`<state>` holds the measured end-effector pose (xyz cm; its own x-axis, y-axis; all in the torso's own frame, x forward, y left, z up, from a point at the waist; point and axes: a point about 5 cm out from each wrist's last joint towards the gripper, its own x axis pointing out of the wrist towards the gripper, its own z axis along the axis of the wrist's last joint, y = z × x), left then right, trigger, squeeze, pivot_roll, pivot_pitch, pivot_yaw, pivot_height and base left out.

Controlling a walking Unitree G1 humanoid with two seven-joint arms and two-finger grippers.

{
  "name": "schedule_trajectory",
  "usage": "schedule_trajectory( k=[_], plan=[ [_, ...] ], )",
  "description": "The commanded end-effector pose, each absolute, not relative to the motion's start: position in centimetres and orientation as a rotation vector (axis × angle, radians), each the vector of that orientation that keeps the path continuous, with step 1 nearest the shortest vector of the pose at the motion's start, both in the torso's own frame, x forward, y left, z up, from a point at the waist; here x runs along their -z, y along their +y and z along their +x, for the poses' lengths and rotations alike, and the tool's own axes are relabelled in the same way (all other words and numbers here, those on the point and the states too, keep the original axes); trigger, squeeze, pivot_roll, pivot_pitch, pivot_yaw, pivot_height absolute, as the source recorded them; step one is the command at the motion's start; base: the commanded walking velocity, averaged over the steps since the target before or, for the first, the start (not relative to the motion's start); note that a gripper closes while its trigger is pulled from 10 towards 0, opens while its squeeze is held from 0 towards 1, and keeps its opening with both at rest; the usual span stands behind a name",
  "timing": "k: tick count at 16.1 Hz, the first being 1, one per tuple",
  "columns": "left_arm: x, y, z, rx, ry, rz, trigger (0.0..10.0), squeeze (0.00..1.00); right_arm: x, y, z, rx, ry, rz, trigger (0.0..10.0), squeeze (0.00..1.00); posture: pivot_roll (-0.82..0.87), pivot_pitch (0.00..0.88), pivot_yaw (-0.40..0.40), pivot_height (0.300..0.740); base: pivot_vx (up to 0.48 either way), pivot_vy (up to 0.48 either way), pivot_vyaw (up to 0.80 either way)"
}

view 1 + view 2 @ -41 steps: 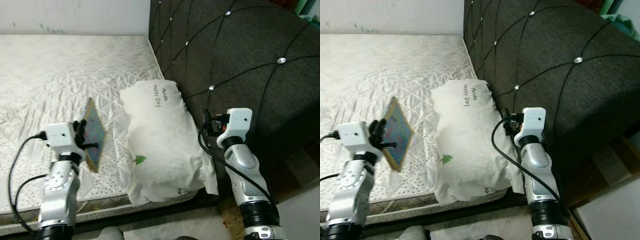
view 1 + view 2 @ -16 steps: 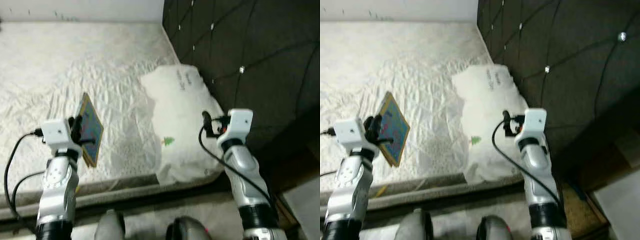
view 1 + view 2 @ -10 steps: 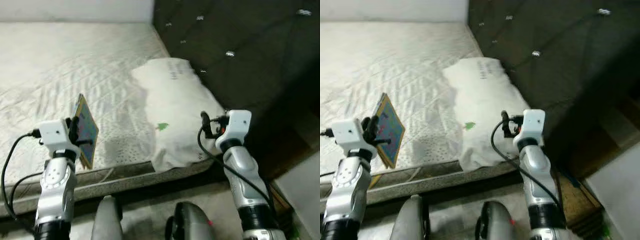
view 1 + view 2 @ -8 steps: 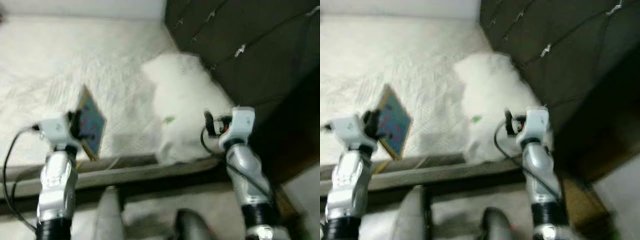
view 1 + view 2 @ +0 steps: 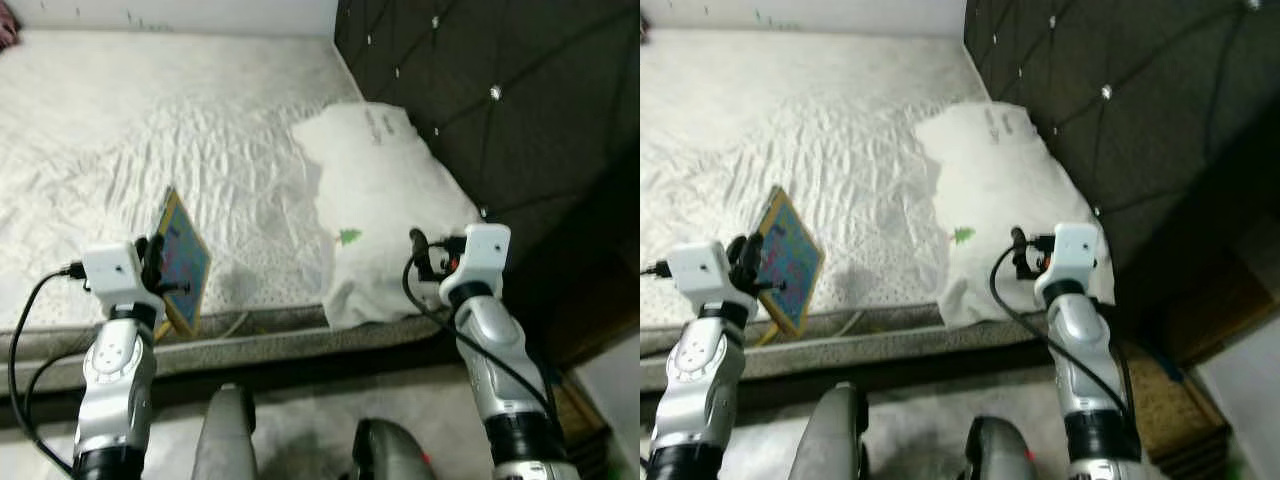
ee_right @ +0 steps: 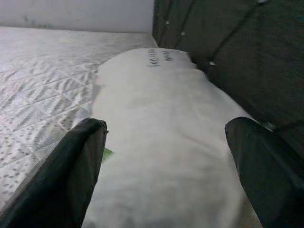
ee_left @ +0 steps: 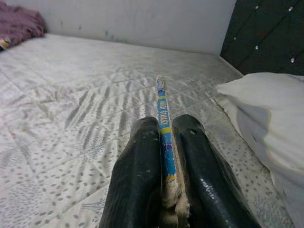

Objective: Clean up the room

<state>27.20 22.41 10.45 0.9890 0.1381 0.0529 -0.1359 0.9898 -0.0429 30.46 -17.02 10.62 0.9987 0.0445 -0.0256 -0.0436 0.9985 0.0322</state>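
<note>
My left gripper (image 5: pixel 158 268) is shut on a thin colourful picture book (image 5: pixel 182 260), held upright over the front edge of the white mattress (image 5: pixel 120 150). In the left wrist view the book's blue spine (image 7: pixel 164 128) stands edge-on between the two black fingers (image 7: pixel 135 185). My right gripper (image 5: pixel 418 254) is open, raised just before the near end of a white pillow (image 5: pixel 385 200) with a small green tree print. The right wrist view shows the pillow (image 6: pixel 161 142) between the spread fingertips (image 6: pixel 80 166).
A dark tufted headboard (image 5: pixel 500 100) rises at the right behind the pillow. A purple cloth (image 7: pixel 19 23) lies at the far corner of the mattress. My own feet (image 5: pixel 385 455) stand on the pale floor below the bed edge. A brown mat (image 5: pixel 1170 400) lies at the lower right.
The camera has drawn back, so the bed edge and floor show more. The left gripper still holds the book and the right gripper stays open.
</note>
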Motion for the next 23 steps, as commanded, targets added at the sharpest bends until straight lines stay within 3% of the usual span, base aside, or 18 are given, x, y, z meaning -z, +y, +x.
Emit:
schedule_trajectory(
  k=[1,8,13,23],
  plan=[
    [-11.7,22.5,27.5,-0.131,-0.113,-0.027,10.0,0.00,-11.0,-16.8,30.6,-0.051,0.016,0.033,10.0,0.00,0.06,0.090,-0.084,0.648,0.405,0.000,0.00],
    [-11.7,22.5,27.7,-0.131,-0.107,-0.032,10.0,0.00,-11.0,-16.8,30.6,-0.053,0.018,0.032,10.0,0.00,0.05,0.100,-0.082,0.648,0.400,0.000,0.00],
    [-11.3,22.2,27.9,-0.151,-0.089,-0.034,10.0,0.00,-11.0,-16.8,30.6,-0.062,0.019,0.038,10.0,0.00,0.05,0.104,-0.086,0.648,0.000,0.000,0.00],
    [-11.2,22.5,29.1,-0.193,-0.103,-0.034,10.0,0.00,-11.2,-16.6,30.4,-0.100,0.019,0.047,10.0,0.00,0.04,0.115,-0.096,0.554,0.000,0.000,0.00]
  ],
)
